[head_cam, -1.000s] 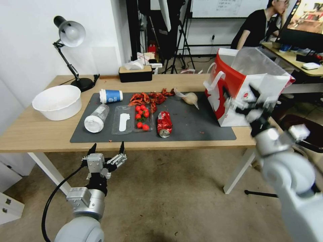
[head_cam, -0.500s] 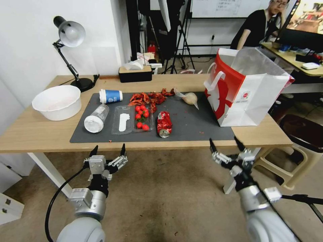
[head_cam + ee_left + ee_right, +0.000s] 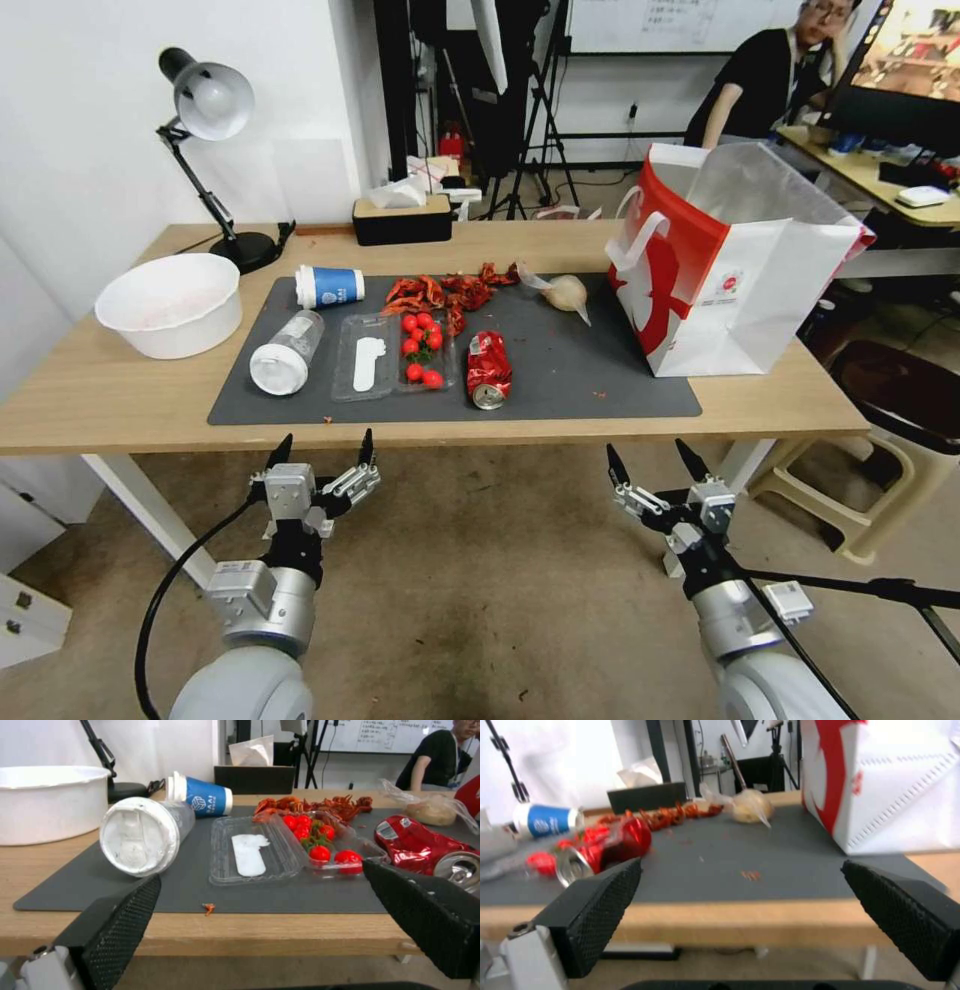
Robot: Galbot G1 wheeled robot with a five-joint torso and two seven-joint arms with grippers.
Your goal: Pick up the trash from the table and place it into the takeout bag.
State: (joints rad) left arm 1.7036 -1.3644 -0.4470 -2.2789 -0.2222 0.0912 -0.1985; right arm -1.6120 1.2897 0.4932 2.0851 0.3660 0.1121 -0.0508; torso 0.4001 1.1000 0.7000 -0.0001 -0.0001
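On the table's dark mat [image 3: 590, 375] lies the trash: a blue-white paper cup [image 3: 330, 286] [image 3: 205, 798] on its side, a clear plastic bottle [image 3: 285, 352] [image 3: 142, 834], a crushed red can [image 3: 489, 368] [image 3: 625, 840] and a small clear wrap [image 3: 562, 291] [image 3: 750, 807]. A pale bowl [image 3: 172, 303] stands left of the mat. The takeout bag [image 3: 730, 270] stands upright and open at the mat's right end. Both grippers hang open and empty in front of the table's front edge: the left gripper [image 3: 324, 445] [image 3: 261, 872] before the bottle, the right gripper [image 3: 648, 455] [image 3: 741, 862] before the bag's left end.
A clear tray of cherry tomatoes [image 3: 395, 355] and red crayfish shells [image 3: 450, 290] also lie on the mat. A black tissue box [image 3: 403, 218] and a desk lamp [image 3: 210, 100] stand at the table's back. A chair [image 3: 890, 400] is at the right.
The right arm has dropped from beside the takeout bag to in front of the table's front edge and drifted slightly left. The left arm has stayed put.
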